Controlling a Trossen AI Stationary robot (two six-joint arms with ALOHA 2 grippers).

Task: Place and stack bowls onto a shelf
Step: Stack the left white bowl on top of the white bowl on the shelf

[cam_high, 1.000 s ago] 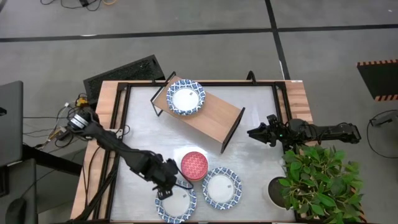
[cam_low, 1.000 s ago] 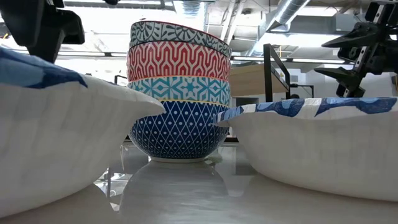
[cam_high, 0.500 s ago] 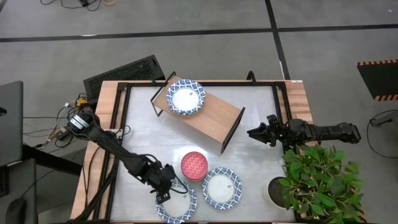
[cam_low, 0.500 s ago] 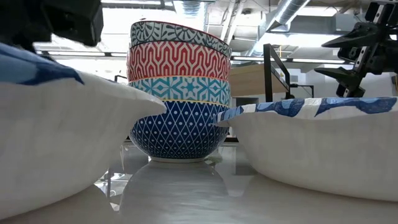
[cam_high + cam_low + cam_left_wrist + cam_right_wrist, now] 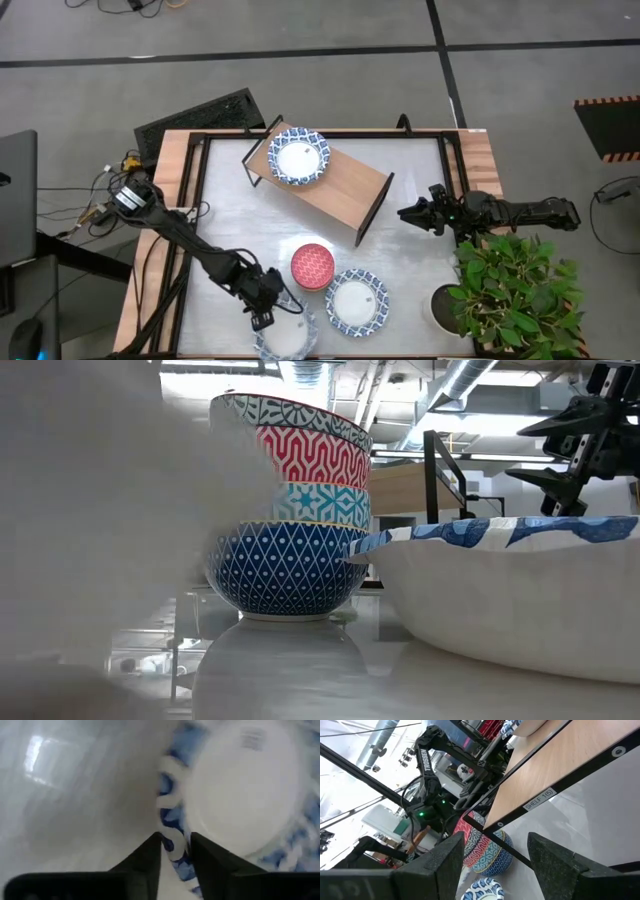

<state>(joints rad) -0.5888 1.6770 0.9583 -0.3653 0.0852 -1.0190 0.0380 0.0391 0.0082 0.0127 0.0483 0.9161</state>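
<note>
in the high view the left arm reaches from the left edge of the bench [image 5: 420, 190] down to the lower left centre of the frame, where the left claw [image 5: 265, 312] has its fingers pinched on the near rim of a white bowl with a blue patterned rim [image 5: 285, 335]. the left wrist view shows this close up: the two dark fingers [image 5: 145, 862] sit either side of the blue-patterned rim of that bowl [image 5: 240, 790], gripping it. in the low view this bowl fills the left half of the frame as a blurred white mass [image 5: 100, 530], so its tilt cannot be told.

just right of it, at the lower centre of the high view, stands the small stack of bowls, red on top, and beside that, lower right of it, a second white bowl with a blue rim [image 5: 356, 301], touching or nearly touching the stack. in the low view the stack shows as several nested patterned bowls [image 5: 292, 510] at the centre and the second white bowl [image 5: 510, 595] fills the lower right.

above centre, the light-wood shelf [image 5: 340, 190] lies at a slant, with a third blue-rimmed bowl [image 5: 298, 157] resting on its upper left end.

at the right edge of the bench the right claw [image 5: 408, 213] hangs well apart from the bowls, fingers spread open, as the right wrist view shows [image 5: 495, 865]. a potted plant [image 5: 510, 290] sits at the lower right.
</note>
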